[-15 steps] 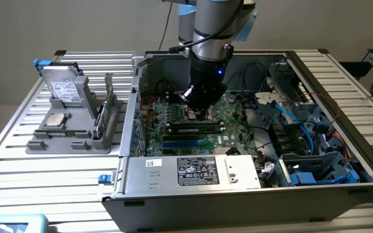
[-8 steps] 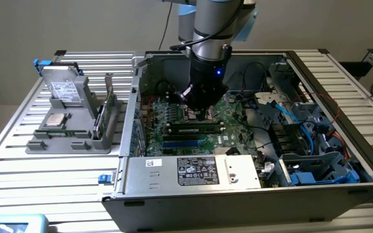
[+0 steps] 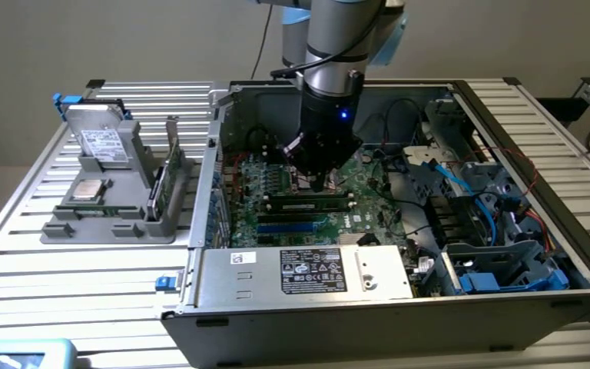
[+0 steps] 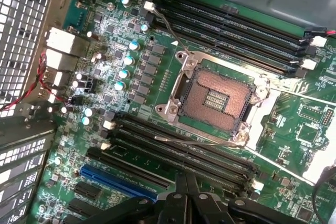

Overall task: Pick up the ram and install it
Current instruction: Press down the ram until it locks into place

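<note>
The ram (image 3: 310,206), a thin green stick with dark chips, lies along a black slot of the motherboard (image 3: 264,184) inside the open computer case. My gripper (image 3: 321,187) hangs just above and behind the ram, pointing down at the board. In the wrist view the gripper (image 4: 185,190) is shut, its fingers pressed together with nothing visible between them. They hover over the near bank of black slots (image 4: 184,150), beside the empty processor socket (image 4: 215,98). I cannot tell whether the fingertips touch the ram.
The case walls (image 3: 213,154) ring the motherboard. A labelled metal box (image 3: 310,270) sits in front and blue cables (image 3: 459,184) with drive bays to the exterior view's right. A grey rack (image 3: 111,215) to that view's left holds a drive (image 3: 101,142) and a green card (image 3: 175,165).
</note>
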Robot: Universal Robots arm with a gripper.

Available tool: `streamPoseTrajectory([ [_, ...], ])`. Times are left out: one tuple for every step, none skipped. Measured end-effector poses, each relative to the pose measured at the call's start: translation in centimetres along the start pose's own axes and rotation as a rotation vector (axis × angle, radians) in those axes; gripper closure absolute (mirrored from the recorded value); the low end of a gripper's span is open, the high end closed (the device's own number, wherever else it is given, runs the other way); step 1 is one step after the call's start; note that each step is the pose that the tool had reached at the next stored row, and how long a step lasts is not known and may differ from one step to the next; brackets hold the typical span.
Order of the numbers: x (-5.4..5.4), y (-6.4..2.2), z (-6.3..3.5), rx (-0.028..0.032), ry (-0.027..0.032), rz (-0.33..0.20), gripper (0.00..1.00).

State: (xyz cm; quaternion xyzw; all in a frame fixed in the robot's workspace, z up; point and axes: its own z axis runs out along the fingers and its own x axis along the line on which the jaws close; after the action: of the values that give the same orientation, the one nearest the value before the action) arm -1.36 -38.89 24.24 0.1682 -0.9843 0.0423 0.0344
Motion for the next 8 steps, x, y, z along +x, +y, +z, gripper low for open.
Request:
streamPoseTrajectory([
  [0.00, 0.00, 0.00, 0.0022, 0.0009, 0.009, 0.89],
  [0.01, 0.00, 0.00, 0.0039, 0.0013, 0.018, 0.89],
  [0.01, 0.00, 0.00, 0.0052, 0.0014, 0.027, 0.89],
  [0.01, 0.00, -0.01, 0.0065, 0.0012, 0.037, 0.89],
  [0.01, 0.00, -0.01, 0.0070, 0.0001, 0.046, 0.89],
  [0.01, 0.00, 0.00, 0.0073, -0.0008, 0.056, 0.89],
  [0.00, 0.00, 0.00, 0.0076, -0.0019, 0.066, 0.89],
  [0.00, 0.00, 0.00, 0.0079, -0.0027, 0.075, 0.89],
])
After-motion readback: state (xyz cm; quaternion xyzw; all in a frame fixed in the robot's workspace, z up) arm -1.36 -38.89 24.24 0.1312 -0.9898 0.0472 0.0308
